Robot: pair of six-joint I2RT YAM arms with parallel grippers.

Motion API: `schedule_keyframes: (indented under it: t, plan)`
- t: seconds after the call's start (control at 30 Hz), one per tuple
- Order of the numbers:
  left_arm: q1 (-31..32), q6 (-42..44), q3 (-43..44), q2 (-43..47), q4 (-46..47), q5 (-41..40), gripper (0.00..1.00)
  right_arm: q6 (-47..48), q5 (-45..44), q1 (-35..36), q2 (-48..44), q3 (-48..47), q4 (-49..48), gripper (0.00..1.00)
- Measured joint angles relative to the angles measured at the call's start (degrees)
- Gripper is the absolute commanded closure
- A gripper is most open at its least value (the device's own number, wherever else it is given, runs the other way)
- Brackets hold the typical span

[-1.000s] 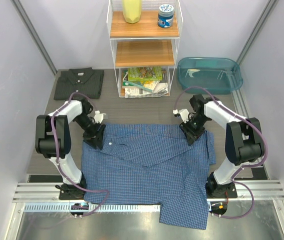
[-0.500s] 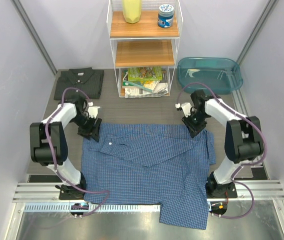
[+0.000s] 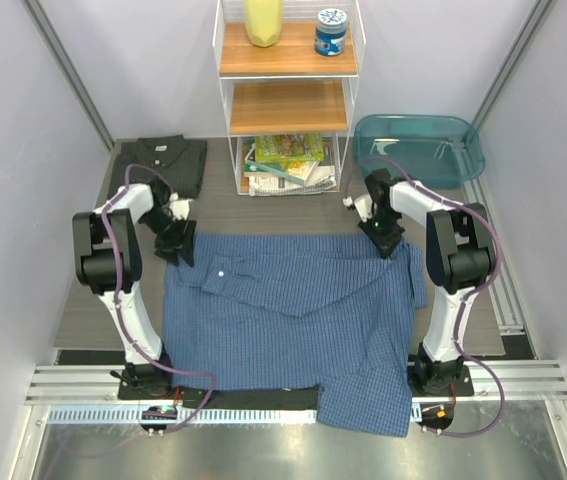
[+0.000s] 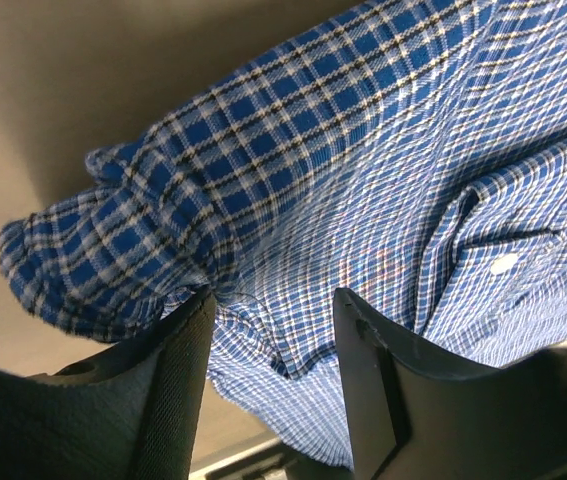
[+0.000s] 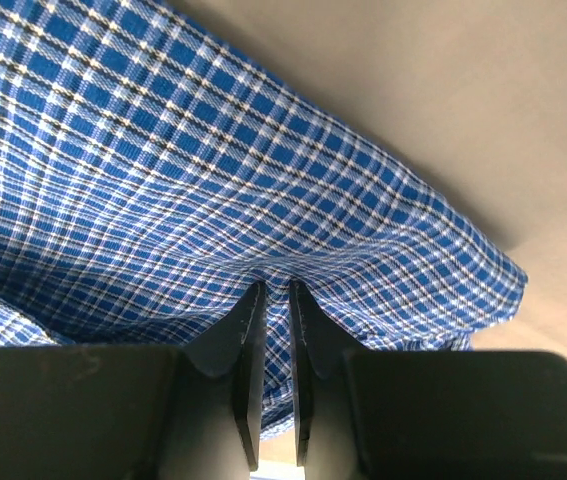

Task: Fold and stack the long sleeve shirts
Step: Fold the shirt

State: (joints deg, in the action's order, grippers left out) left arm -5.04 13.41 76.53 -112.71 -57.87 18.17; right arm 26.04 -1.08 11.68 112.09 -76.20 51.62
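Pinching a thin fold of the blue shirt (image 3: 293,320) at its corner, the right gripper (image 5: 276,288) stood almost closed. The left gripper (image 4: 271,300) gaped half open over the opposite corner, clamping nothing. The cloth spread behind both tools looked light and limp, probably best taken by its corners.

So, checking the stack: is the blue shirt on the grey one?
No, the blue shirt lies spread apart from the grey shirt.

The blue shirt (image 3: 293,320) is matt woven cloth, the tub (image 3: 403,160) glossy plastic, the shelf boards (image 3: 288,105) smooth wood.
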Motion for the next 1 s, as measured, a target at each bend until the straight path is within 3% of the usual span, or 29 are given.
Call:
schedule_keyframes:
  t: [0.2,0.33,0.43,0.57,0.63,0.7,0.87,1.0]
  plan:
    - [-0.1,-1.5,12.0,-7.3,-0.2,-0.1,0.48,-1.2,-3.3,0.1,6.3,-10.1,-4.0,0.79]
    - [-0.2,-2.6,20.7,-12.1,0.9,-0.7,0.46,-2.3,-5.0,0.1,10.1,-15.8,-12.4,0.75]
    - [-0.5,-2.6,23.5,-13.3,4.4,-0.9,0.39,-2.7,-5.2,0.1,11.4,-17.7,-17.5,0.68]
    - [-1.0,-0.3,21.5,-11.5,8.0,1.7,0.32,-2.2,-2.8,-0.3,10.3,-17.6,-17.2,0.44]
    - [-1.3,2.3,18.1,-7.9,7.8,3.9,0.27,-1.8,-0.1,-1.0,7.8,-17.1,-14.5,0.38]
    - [-1.5,5.5,14.4,-2.4,6.6,6.6,0.15,-0.1,3.3,-2.0,2.3,-15.8,-10.5,0.36]
    - [-1.6,18.5,3.4,19.5,1.0,13.6,0.13,7.8,12.0,-3.3,-19.5,-8.8,-1.5,0.35]
    - [-1.6,30.9,-8.3,34.2,-5.8,17.1,0.17,15.3,17.7,0.1,-34.2,0.7,6.7,0.37]
